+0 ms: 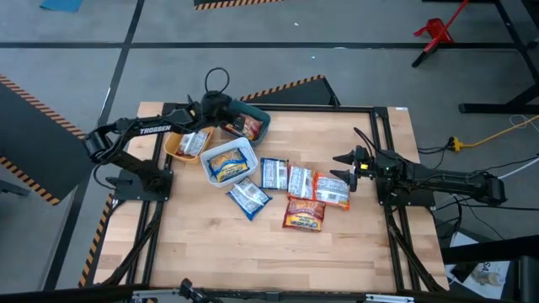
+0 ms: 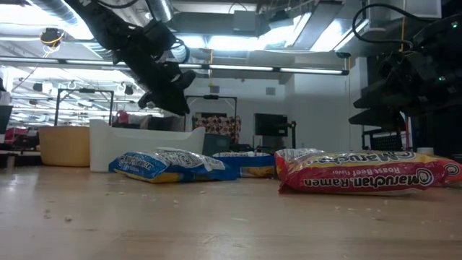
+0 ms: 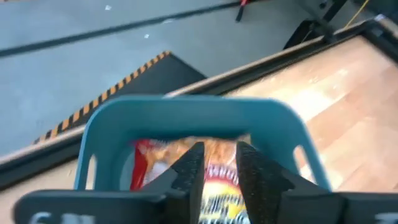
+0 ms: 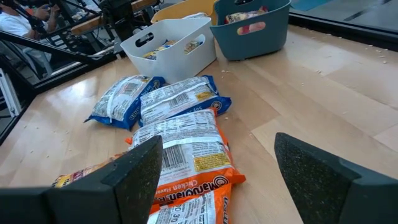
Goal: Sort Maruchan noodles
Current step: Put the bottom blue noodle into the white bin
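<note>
The left gripper (image 3: 219,163) hangs over the teal bin (image 1: 255,124) at the table's far left, fingers (image 3: 188,171) parted a little and clamped on nothing; a red packet (image 3: 146,163) lies in the bin just under them. If the tips drop, they could snag it and drag it out. The right gripper (image 4: 217,174) waits partly open, empty, at the right, beside five loose packets (image 1: 295,182) mid-table. The white bin (image 1: 212,160) and yellow bin (image 1: 175,148) hold others.
</note>
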